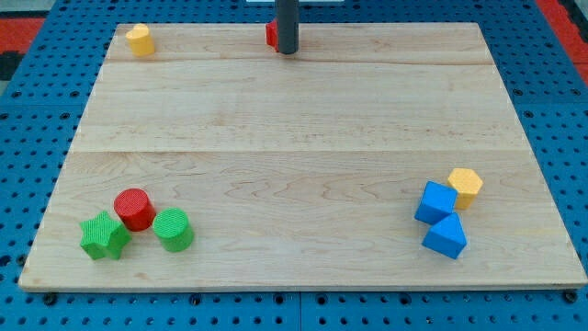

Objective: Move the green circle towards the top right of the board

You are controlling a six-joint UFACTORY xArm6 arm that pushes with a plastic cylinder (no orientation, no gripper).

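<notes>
The green circle (174,229) stands near the board's bottom left, touching a red circle (134,209) on its upper left. A green star-shaped block (104,236) sits just left of them. My tip (288,51) is at the view's top centre, far from the green circle, right beside a red block (272,35) that the rod partly hides.
A yellow block (140,39) sits at the top left corner. At the right, a yellow hexagon (466,187) touches a blue cube (435,203), with a blue triangular block (446,237) just below. The wooden board (294,119) lies on a blue pegboard.
</notes>
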